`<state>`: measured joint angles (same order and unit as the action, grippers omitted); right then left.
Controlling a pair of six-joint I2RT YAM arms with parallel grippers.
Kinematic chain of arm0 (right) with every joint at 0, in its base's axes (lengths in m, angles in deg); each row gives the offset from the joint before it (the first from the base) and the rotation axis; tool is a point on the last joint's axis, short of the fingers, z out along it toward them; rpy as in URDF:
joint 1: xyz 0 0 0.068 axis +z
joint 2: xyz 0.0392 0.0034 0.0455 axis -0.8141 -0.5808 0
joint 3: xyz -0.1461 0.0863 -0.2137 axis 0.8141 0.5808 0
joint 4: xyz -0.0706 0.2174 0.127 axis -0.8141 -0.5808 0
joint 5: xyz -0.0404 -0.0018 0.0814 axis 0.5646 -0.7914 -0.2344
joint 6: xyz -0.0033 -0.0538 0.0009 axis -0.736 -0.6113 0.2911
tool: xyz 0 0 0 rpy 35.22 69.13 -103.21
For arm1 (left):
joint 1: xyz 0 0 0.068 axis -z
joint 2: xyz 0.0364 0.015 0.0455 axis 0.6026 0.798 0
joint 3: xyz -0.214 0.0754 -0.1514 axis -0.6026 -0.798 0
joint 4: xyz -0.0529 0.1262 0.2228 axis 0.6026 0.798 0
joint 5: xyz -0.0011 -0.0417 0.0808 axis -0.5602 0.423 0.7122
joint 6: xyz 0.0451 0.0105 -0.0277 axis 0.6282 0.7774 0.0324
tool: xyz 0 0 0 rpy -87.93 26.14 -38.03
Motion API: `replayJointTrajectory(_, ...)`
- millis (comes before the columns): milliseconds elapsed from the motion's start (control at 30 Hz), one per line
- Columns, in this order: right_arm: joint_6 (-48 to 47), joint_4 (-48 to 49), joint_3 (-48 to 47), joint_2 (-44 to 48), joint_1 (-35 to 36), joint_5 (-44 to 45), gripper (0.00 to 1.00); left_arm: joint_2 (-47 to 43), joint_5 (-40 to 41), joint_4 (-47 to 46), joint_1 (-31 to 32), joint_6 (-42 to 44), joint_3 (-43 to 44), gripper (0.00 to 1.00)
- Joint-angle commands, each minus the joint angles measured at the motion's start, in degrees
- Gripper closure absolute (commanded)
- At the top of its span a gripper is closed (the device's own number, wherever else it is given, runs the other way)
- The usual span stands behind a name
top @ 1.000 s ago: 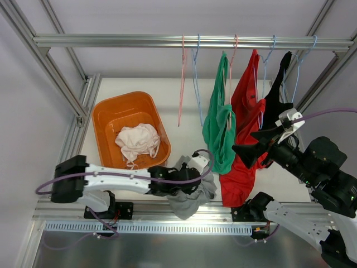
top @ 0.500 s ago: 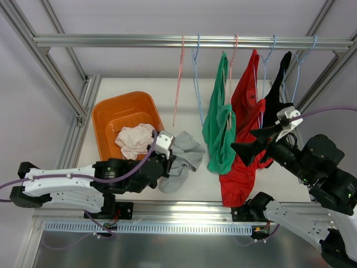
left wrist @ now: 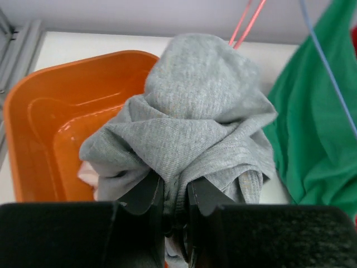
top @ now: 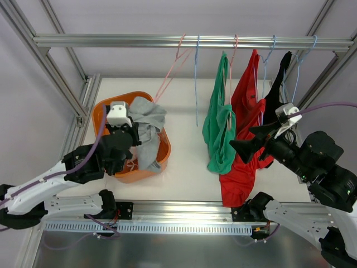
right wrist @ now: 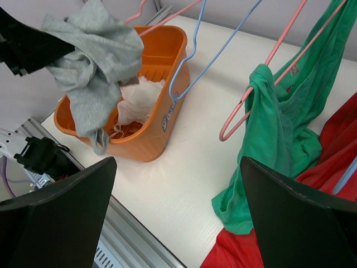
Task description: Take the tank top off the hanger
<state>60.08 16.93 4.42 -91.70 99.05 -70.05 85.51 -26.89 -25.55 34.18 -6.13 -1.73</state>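
Tank top point(top: 146, 124) newly above basin point(top: 99, 119), apparently

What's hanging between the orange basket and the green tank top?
An empty pink hanger, an empty blue hanger, bare table beneath; clearest in the top view.

We count two pink wire hangers point(right wrist: 262, 70), three blue wire hangers point(top: 196, 84), four tank tops (green top point(top: 218, 128), red top point(top: 240, 178), black top point(top: 277, 92), grey top point(top: 146, 125)), one white cloth point(right wrist: 136, 103), one orange plastic basin point(top: 106, 111).
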Motion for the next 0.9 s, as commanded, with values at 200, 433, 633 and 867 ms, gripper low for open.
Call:
replayJointTrajectory(200, 0.08, 4.31, -1.90, -1.44, 0.27, -1.82, 0.01, 1.35, -10.52, 0.48, -20.86, 0.39, -1.37, 1.00)
replayJointTrajectory(433, 0.26, 5.19, -1.19, -2.49, 0.27, -3.93, 0.00, 4.17, -17.04, 0.39, -32.21, -6.73, -7.33, 1.00)
replayJointTrajectory(633, -0.45, 5.19, -0.31, -2.76, 0.27, -2.97, 0.01, 4.61, -19.16, 0.39, -33.10, -9.37, -10.51, 0.96)
replayJointTrajectory(867, -1.59, 2.21, 0.92, -5.13, 0.27, 6.69, 0.01, 5.31, -24.16, 0.65, -36.61, -8.59, -9.81, 0.39)
